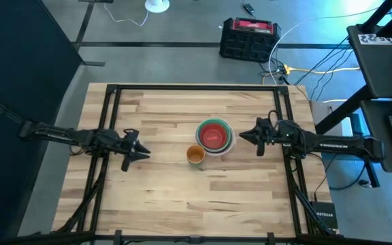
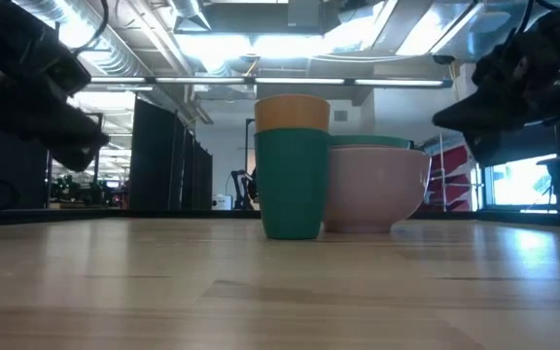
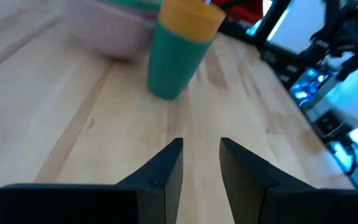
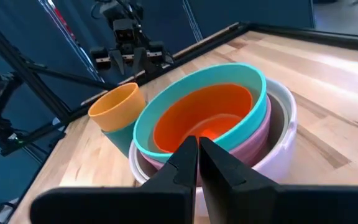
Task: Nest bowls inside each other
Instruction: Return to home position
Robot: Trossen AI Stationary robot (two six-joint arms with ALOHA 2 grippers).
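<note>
1. Red-orange bowl [image 4: 201,118] sat innermost in the teal bowl [image 4: 247,78], pink bowl [image 2: 377,190] and white bowl [image 4: 286,118], nested at the centre of the table [image 1: 155,197]; nesting looked complete.
2. The yellow cup [image 1: 195,154] stood inside the teal cup [image 2: 292,185], just beside them.
3. The left gripper [image 3: 201,144], jaws slightly spread, and the right gripper [image 4: 199,142], jaws pressed together, hung clear and empty.
4. The name NETGEAR was legible.

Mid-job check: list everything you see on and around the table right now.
bowls: at least four, red inside green, pink, white outermost; nested, table centre
cups: two, yellow inside teal; beside the bowls
table: one, light wood
crate: one, black; floor beyond the table
left gripper: open, empty; left of the cups
right gripper: shut, empty; right of the bowls
</note>
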